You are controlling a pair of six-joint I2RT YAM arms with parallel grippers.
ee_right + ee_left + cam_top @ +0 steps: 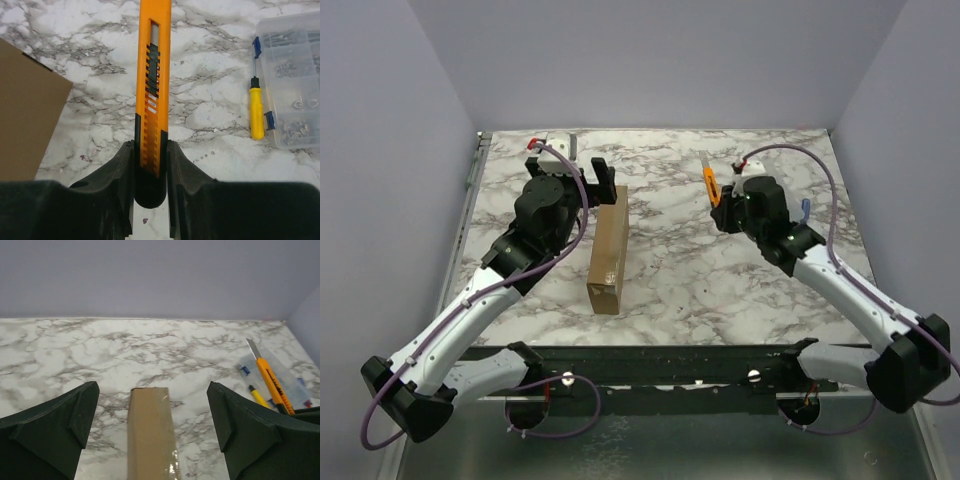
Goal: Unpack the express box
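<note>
Right gripper pinches the black rear end of an orange utility knife, its fingers pressed against both sides of the handle; the left gripper is spread wide and holds nothing, hovering over the far end of the express box with one finger to either side and no contact visible. The box stands on one narrow edge on the marble table, running from near the arm bases toward the back wall, left of centre and well apart from the knife. Progress is judged early: the cutting tool is in hand, but the box appears shut, with clear tape lying unbroken across its upper edge. Steadying the box, slitting the tape, lifting the lid and removing the contents all remain. The blade shows as a grey tip in the left wrist view; in the right wrist view it is cut off by the top of the frame. Box contents are hidden, and the hinge side and lid seam cannot be told from these views. A clear plastic case and a yellow-handled screwdriver lie just beside each other to the right of the knife, the case cropped at the frame edge and largely masked by the right arm in the top view.
</note>
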